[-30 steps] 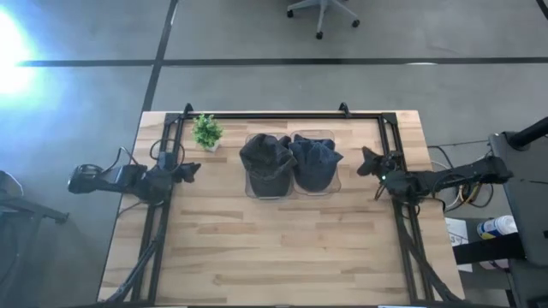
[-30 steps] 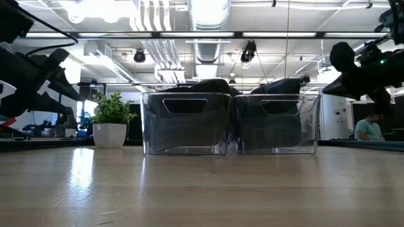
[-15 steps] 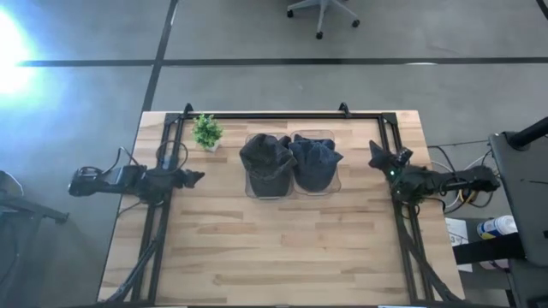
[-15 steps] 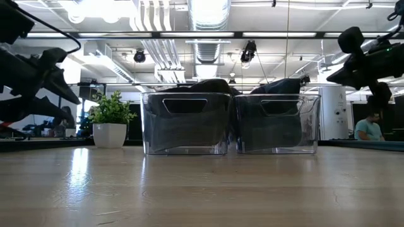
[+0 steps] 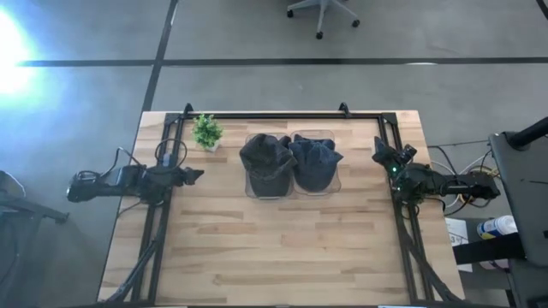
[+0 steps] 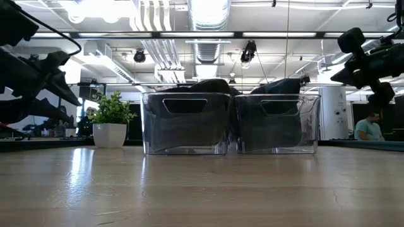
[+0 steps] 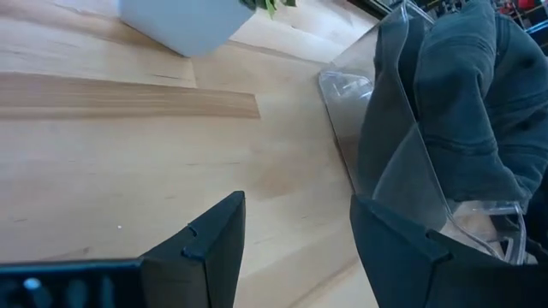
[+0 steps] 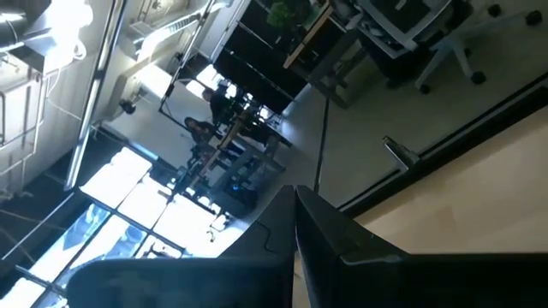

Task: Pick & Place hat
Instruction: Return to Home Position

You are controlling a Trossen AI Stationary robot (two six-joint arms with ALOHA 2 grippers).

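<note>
Clr glossy plastic bins (image 6: 185, 126), cloth caps (image 5: 268, 156), wood tbl (image 5: 282, 248)

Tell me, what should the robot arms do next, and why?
Probably tuck both arms back to rest. The gray cap sits in the left bin, the blue cap in the right bin, and no cap lies on the table. The left pincer and right pincer hang at the table's sides.

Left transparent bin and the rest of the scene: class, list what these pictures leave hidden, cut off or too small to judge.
- Left bin: cap count; high and low views show one dark heap.
- Plant pot: left wrist view, cut off by the picture's edge.
- Right gripper: its wrist view faces the room, showing neither bin.
- Person: low view, far off, too small.
</note>
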